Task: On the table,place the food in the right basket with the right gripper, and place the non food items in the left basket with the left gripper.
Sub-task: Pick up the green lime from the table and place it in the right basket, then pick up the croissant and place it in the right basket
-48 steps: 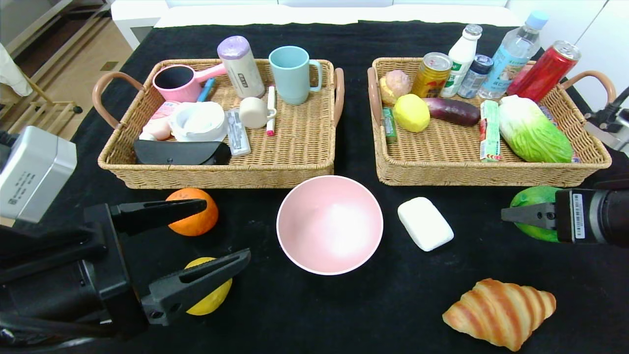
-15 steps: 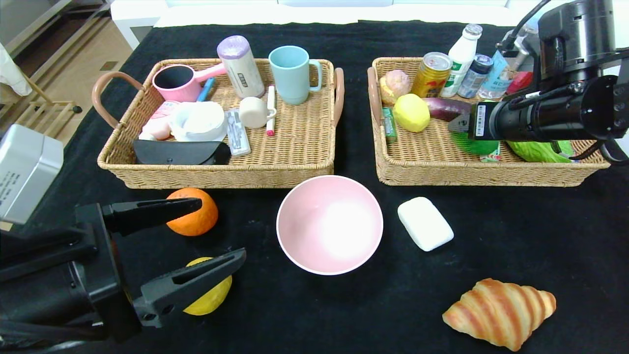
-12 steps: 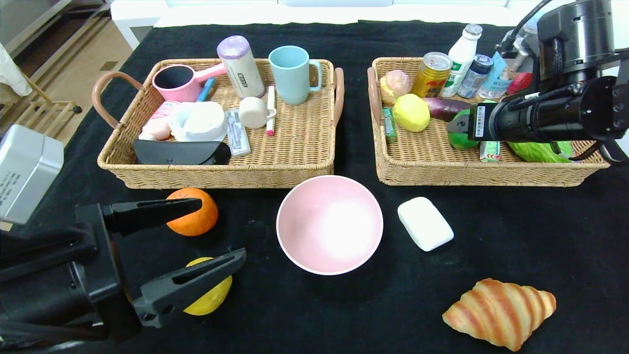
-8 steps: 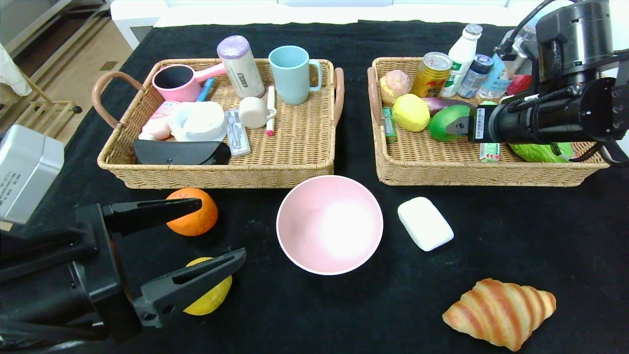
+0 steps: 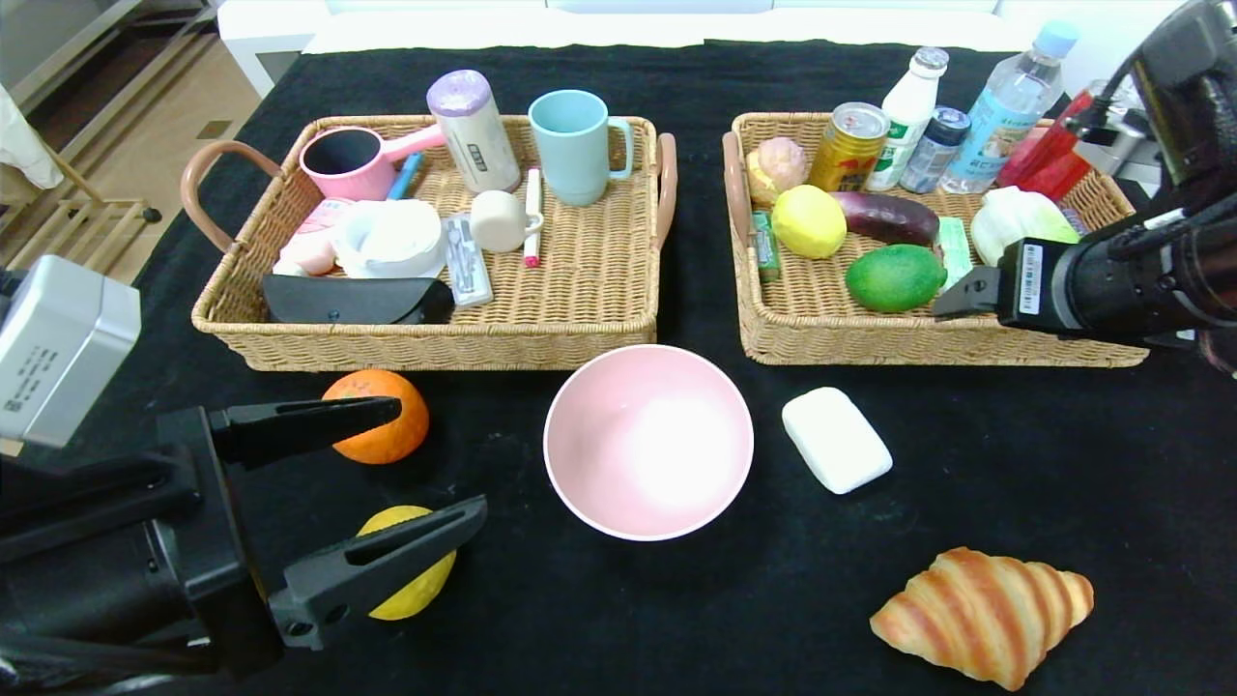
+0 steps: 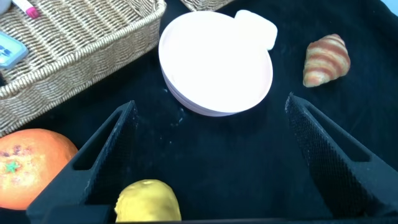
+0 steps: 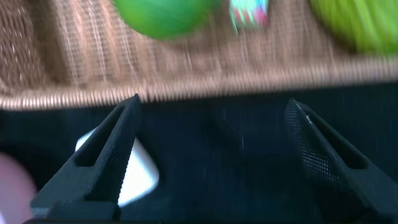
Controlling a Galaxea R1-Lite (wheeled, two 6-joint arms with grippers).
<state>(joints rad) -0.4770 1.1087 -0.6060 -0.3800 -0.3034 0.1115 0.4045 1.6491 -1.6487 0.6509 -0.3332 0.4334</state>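
Now oval green fruit lies in right basket.

Light: bright, even, from above
Glare: seen inside the bowl
Blur: right wrist view smeared

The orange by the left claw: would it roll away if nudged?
Probably. The orange is round and sits on flat black cloth on the table, with nothing against it. The cloth may slow it somewhat. Its dimpled skin would probably give the left gripper's open fingers some grip.
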